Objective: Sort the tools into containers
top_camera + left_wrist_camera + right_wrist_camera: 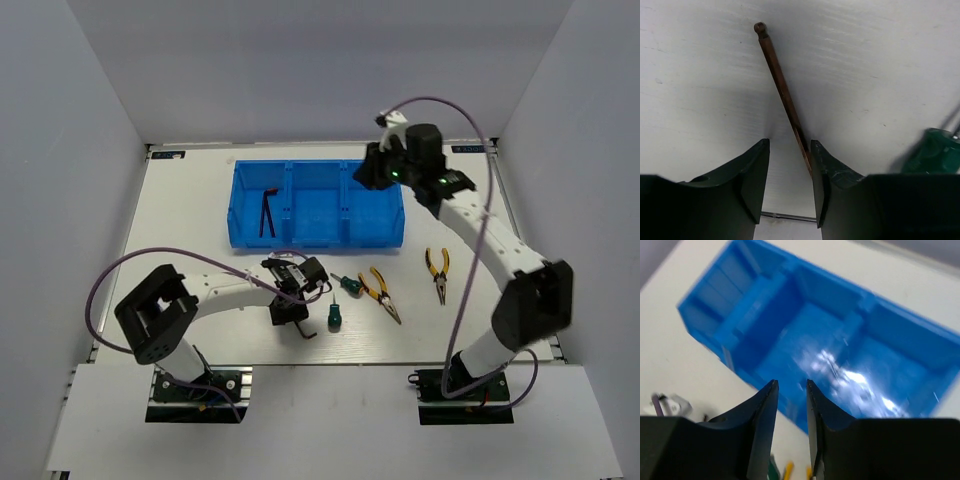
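The blue bin tray (345, 232) has three compartments. Two dark hex keys lie in the left compartment. My left gripper (288, 316) is down at the table, open, astride another hex key (782, 90). The key's shaft leans against the right finger (840, 175). Two green screwdrivers (347, 286) (334, 316) lie just right of it, and one handle shows in the left wrist view (935, 155). Two pliers (381, 294) (438, 272) lie further right. My right gripper (372, 172) hovers over the tray's right compartment (850, 365), slightly open and empty.
White walls enclose the table on three sides. The tray's middle compartment (318, 205) holds nothing. A purple cable (110, 285) loops off the left arm and another arcs over the right arm. The right wrist view is blurred.
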{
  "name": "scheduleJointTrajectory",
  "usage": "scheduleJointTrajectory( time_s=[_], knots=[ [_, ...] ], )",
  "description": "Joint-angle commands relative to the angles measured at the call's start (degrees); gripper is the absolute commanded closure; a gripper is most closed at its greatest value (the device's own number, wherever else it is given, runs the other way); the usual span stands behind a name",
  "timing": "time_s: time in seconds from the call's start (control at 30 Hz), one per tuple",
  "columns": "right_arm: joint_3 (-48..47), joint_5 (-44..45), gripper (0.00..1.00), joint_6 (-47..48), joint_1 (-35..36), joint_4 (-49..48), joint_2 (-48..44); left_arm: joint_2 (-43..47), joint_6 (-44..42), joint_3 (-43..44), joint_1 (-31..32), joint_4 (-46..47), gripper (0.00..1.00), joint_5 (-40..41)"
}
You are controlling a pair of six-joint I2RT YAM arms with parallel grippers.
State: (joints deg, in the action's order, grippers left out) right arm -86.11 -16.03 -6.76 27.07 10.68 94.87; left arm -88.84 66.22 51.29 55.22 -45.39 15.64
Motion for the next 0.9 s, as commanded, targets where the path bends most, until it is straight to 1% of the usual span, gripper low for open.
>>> scheduleJointTrajectory(
  time_s=[0.0, 0.07, 0.13, 0.23, 0.27, 0.3, 0.33, 0.37, 0.43, 0.47, 0.5, 0.53, 0.6, 0.63, 0.67, 0.7, 0.73, 0.77, 0.8, 0.87],
  knots=[
    [11.1, 0.0, 0.65, 4.9, -3.3, 3.7, -8.4, -1.5, 1.7, 0.2, 1.4, 0.7, 0.51, 0.8],
    [17.2, -0.7, 0.65, 5.4, -5.0, 5.3, -13.7, -3.2, 2.3, -0.6, 2.0, 2.9, 0.53, 0.8],
    [20.7, -2.1, 0.66, 6.0, -6.4, 6.1, -16.9, -4.5, 2.3, -1.3, 2.6, 4.2, 0.56, 0.8],
    [25.4, -2.9, 0.66, 6.5, -8.1, 7.4, -20.3, -7.7, 2.3, -1.3, 3.2, 5.3, 0.8, 0.8],
    [26.2, -3.0, 0.66, 6.5, -8.5, 7.7, -22.1, -8.3, 2.3, -0.4, 3.2, 5.3, 0.93, 0.8],
    [27.9, -3.2, 0.68, 6.5, -8.9, 8.0, -22.4, -8.3, 2.3, 0.1, 3.2, 4.5, 0.98, 1.4],
    [28.3, -3.5, 0.68, 6.5, -9.6, 10.1, -23.2, -8.3, 2.3, 1.7, 3.8, 3.0, 1.0, 2.3],
    [29.1, -3.6, 0.68, 8.9, -10.0, 10.8, -23.8, -7.3, 1.6, 2.5, 3.8, 2.2, 1.0, 3.1],
    [30.2, -2.6, 0.68, 10.3, -11.0, 13.2, -24.9, -4.7, 1.6, 4.9, 3.8, -0.7, 1.0, 6.1],
    [31.3, -2.4, 0.67, 11.0, -11.2, 13.7, -25.5, -3.2, 0.2, 5.7, 3.1, -1.5, 1.0, 7.1],
    [32.0, -2.3, 0.55, 11.9, -11.5, 13.9, -26.2, -0.1, -0.5, 7.1, 2.4, -2.2, 1.0, 9.0],
    [33.9, -2.2, 0.47, 12.6, -12.0, 14.7, -26.7, 1.3, -1.0, 7.9, 1.4, -3.4, 1.0, 10.3],
    [35.1, -2.9, 0.37, 14.8, -12.2, 15.4, -28.2, 3.4, -4.1, 11.5, -0.2, -4.6, 1.0, 13.1],
    [37.0, -3.2, 0.37, 15.4, -12.6, 16.4, -28.5, 3.9, -5.1, 12.9, -1.2, -5.3, 1.0, 15.0],
    [37.6, -3.4, 0.37, 16.2, -12.6, 16.7, -28.8, 3.9, -6.5, 14.3, -3.4, -5.9, 1.0, 15.7],
    [38.5, -4.1, 0.39, 17.1, -12.8, 17.0, -29.3, 3.9, -9.3, 17.0, -4.7, -6.6, 1.0, 16.5],
    [39.4, -4.4, 0.45, 17.7, -12.9, 18.1, -29.4, 3.1, -10.7, 18.1, -6.0, -6.6, 1.0, 17.1],
    [40.0, -4.8, 0.47, 18.4, -12.9, 18.2, -29.6, 2.5, -12.3, 19.3, -8.7, -6.6, 1.0, 17.6],
    [40.9, -5.4, 0.49, 19.0, -12.8, 18.2, -29.7, 1.9, -15.2, 21.5, -10.2, -5.7, 1.0, 17.6],
    [42.8, -5.8, 0.52, 19.8, -12.7, 18.2, -30.0, 0.4, -18.0, 23.8, -13.1, -4.5, 1.0, 17.6]
  ],
)
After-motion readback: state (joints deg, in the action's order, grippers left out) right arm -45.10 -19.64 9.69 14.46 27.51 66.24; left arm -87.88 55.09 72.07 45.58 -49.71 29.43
